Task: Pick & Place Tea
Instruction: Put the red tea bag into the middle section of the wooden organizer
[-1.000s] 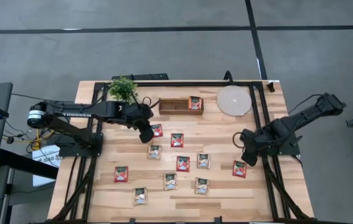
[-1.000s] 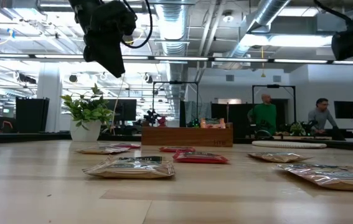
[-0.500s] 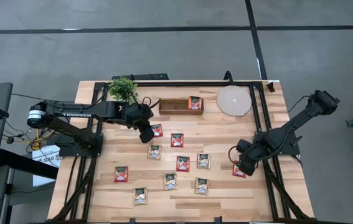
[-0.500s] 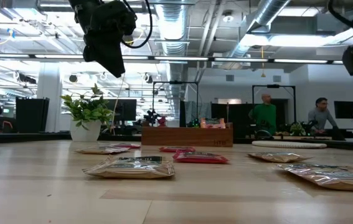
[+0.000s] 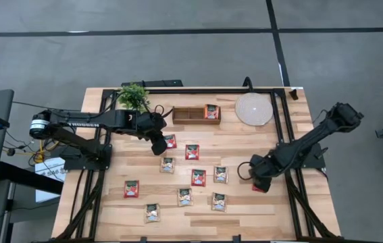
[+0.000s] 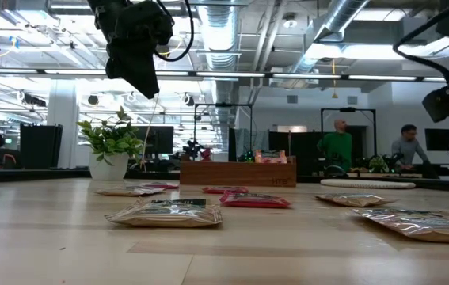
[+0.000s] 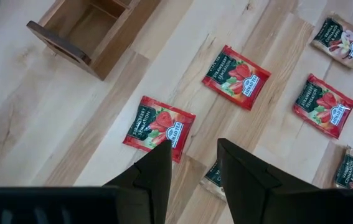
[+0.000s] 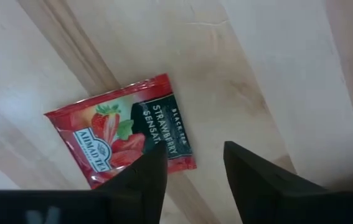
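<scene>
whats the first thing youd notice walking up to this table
The scatter of tea sachets across the middle of the wooden table, half red, half pale. Next, the right gripper, fingers open, low over a red strawberry sachet near the table's right edge, while the left gripper hangs above the sachets nearer the wooden tray at the far side, which holds one sachet at its right end.

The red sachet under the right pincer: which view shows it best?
Right wrist view: the red sachet lies left of centre, label readable, beyond the open right pincer. High view shows only a red sliver under the arm; the others don't show it.
</scene>
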